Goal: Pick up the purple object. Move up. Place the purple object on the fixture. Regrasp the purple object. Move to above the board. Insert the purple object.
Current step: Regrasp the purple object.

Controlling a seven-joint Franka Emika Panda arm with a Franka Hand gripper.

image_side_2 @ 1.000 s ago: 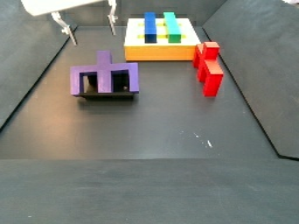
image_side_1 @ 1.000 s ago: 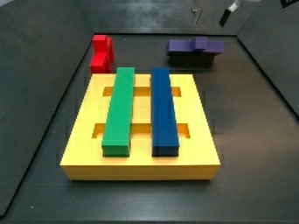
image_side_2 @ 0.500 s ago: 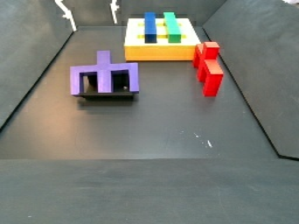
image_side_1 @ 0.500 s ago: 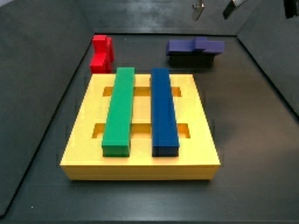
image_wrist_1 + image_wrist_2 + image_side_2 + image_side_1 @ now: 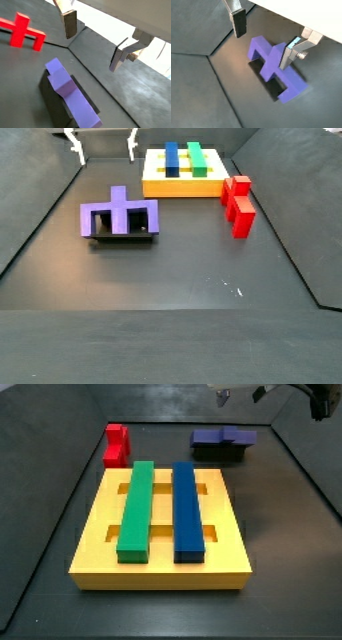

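— Where's the purple object (image 5: 122, 218)?

— Sitting on the fixture (image 5: 127, 236). Your gripper (image 5: 261, 37) hangs high above it — fingers wide, holding nothing.

— How do you grab it well?

— Come straight down, fingers either side, then squeeze.

I saw a dark grey matte floor (image 5: 174, 278) enclosed by low dark walls (image 5: 54, 454) sloping up on each side. Small pale scuffs (image 5: 233, 288) marked the floor, and soft overhead light gave faint shadows.
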